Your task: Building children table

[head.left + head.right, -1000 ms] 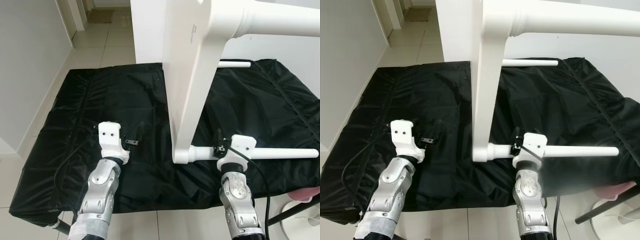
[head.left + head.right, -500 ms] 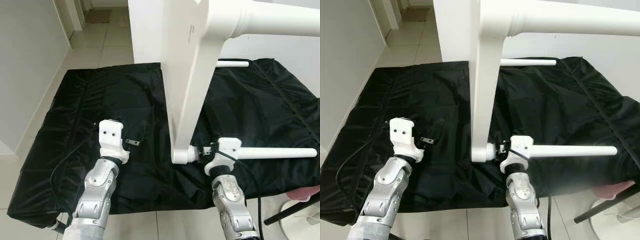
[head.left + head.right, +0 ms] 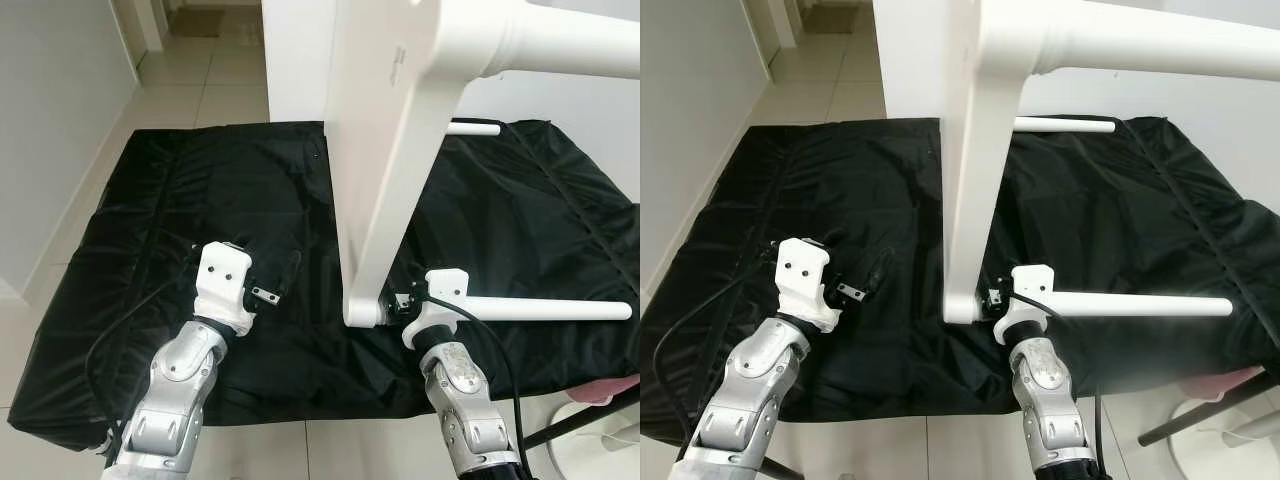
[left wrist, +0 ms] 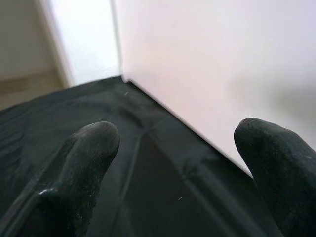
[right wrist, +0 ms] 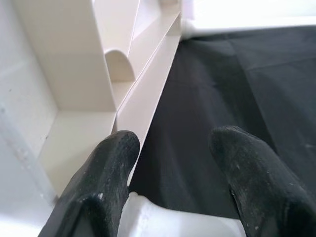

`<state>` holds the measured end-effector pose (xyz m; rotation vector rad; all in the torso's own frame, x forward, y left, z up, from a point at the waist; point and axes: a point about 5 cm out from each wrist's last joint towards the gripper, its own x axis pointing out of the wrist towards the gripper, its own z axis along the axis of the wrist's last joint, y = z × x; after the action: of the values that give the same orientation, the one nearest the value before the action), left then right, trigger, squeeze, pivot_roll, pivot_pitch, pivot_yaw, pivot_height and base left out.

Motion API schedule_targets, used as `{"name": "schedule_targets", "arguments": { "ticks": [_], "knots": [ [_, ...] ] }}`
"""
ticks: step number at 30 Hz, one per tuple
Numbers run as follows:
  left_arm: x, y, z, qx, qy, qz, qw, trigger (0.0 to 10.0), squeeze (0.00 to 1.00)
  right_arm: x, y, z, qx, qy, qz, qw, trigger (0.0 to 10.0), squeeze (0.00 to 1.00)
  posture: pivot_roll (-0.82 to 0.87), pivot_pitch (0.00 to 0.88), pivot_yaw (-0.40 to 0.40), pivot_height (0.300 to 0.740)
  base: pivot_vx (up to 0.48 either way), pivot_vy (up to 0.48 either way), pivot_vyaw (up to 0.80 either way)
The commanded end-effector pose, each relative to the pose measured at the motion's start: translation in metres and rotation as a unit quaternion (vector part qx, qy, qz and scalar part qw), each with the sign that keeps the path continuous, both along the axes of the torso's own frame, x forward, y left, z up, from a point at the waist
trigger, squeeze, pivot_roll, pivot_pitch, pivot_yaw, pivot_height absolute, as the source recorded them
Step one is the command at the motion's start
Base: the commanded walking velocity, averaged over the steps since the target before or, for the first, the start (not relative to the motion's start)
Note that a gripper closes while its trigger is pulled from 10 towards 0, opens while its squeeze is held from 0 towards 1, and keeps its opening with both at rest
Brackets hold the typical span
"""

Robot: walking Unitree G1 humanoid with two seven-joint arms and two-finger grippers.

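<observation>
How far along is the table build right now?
Done: the white tabletop stands on edge on the black cloth with legs fitted, one lying low, one far, one near the top. In hand: the right claw, open, sits around the low leg at its joint. The left claw hovers open. Left: righting the table.

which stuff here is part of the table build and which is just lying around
Part of the job:
- white tabletop, standing on edge
- lower table leg, right gripper at its joint
- far table leg

Lying about:
- black sheet
- pink thing on the floor
</observation>
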<state>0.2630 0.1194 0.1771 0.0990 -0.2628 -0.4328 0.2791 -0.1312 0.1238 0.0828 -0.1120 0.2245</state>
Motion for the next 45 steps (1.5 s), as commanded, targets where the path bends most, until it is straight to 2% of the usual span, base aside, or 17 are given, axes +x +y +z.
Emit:
{"name": "schedule_targets", "arguments": {
  "ticks": [1, 10, 14, 19, 23, 25, 27, 33, 37, 38, 40, 41, 45],
  "knots": [
    [-0.005, -0.006, 0.001, 0.005, 0.007, -0.034, 0.999, 10.0, 0.00, -0.002, 0.008, -0.003, -0.001, 0.012, 0.031, 0.999, 10.0, 0.00, 0.04, 0.067, -0.024, 0.740, 0.000, 0.000, 0.00],
    [-0.015, -0.011, 0.002, 0.012, 0.022, -0.068, 0.997, 10.0, 0.00, 0.000, 0.022, -0.002, 0.004, 0.019, 0.077, 0.997, 10.0, 0.00, 0.05, 0.065, -0.034, 0.740, 0.000, 0.000, 0.00],
    [-0.017, -0.011, 0.002, 0.013, 0.025, -0.073, 0.997, 10.0, 0.00, 0.001, 0.024, -0.001, 0.005, 0.019, 0.079, 0.997, 10.0, 0.00, 0.05, 0.065, -0.034, 0.740, 0.000, 0.000, 0.00],
    [-0.033, -0.018, 0.000, 0.032, 0.061, -0.141, 0.988, 10.0, 0.00, 0.005, 0.034, 0.000, 0.014, 0.027, 0.101, 0.994, 10.0, 0.00, 0.06, 0.066, -0.038, 0.740, 0.000, 0.000, 0.00],
    [-0.041, -0.019, -0.002, 0.041, 0.081, -0.175, 0.980, 10.0, 0.00, 0.005, 0.039, -0.001, 0.017, 0.032, 0.111, 0.993, 10.0, 0.00, 0.07, 0.066, -0.040, 0.740, 0.000, 0.000, 0.00],
    [-0.041, -0.019, -0.002, 0.041, 0.081, -0.175, 0.980, 10.0, 0.00, 0.005, 0.039, -0.001, 0.017, 0.032, 0.111, 0.993, 10.0, 0.00, 0.07, 0.066, -0.040, 0.740, 0.000, 0.000, 0.00],
    [-0.050, -0.017, -0.003, 0.058, 0.103, -0.210, 0.971, 10.0, 0.00, 0.005, 0.047, -0.002, 0.022, 0.034, 0.126, 0.991, 10.0, 0.00, 0.07, 0.074, -0.040, 0.740, 0.000, 0.000, 0.00],
    [-0.052, -0.011, -0.001, 0.072, 0.115, -0.215, 0.967, 10.0, 0.00, 0.008, 0.056, -0.002, 0.027, 0.034, 0.141, 0.989, 10.0, 0.00, 0.07, 0.076, -0.040, 0.740, 0.000, 0.000, 0.00],
    [-0.051, -0.010, 0.001, 0.072, 0.117, -0.213, 0.967, 10.0, 0.00, 0.009, 0.059, -0.001, 0.027, 0.034, 0.145, 0.989, 10.0, 0.00, 0.08, 0.076, -0.041, 0.740, 0.000, 0.000, 0.00],
    [-0.051, -0.011, 0.009, 0.047, 0.110, -0.216, 0.969, 10.0, 0.00, 0.014, 0.067, 0.001, 0.025, 0.029, 0.157, 0.987, 10.0, 0.00, 0.07, 0.076, -0.043, 0.740, 0.000, 0.000, 0.00],
    [-0.051, -0.011, 0.009, 0.047, 0.110, -0.216, 0.969, 10.0, 0.00, 0.014, 0.067, 0.001, 0.025, 0.029, 0.157, 0.987, 10.0, 0.00, 0.07, 0.076, -0.043, 0.740, 0.000, 0.000, 0.00],
    [-0.053, -0.014, 0.014, 0.029, 0.112, -0.231, 0.966, 10.0, 0.00, 0.016, 0.073, 0.003, 0.023, 0.026, 0.165, 0.986, 10.0, 0.00, 0.07, 0.075, -0.043, 0.740, 0.000, 0.000, 0.00],
    [-0.056, -0.016, 0.017, 0.025, 0.116, -0.247, 0.962, 10.0, 0.00, 0.020, 0.084, 0.004, 0.019, 0.024, 0.179, 0.983, 10.0, 0.00, 0.07, 0.077, -0.044, 0.740, 0.000, 0.000, 0.00]
  ]
}}
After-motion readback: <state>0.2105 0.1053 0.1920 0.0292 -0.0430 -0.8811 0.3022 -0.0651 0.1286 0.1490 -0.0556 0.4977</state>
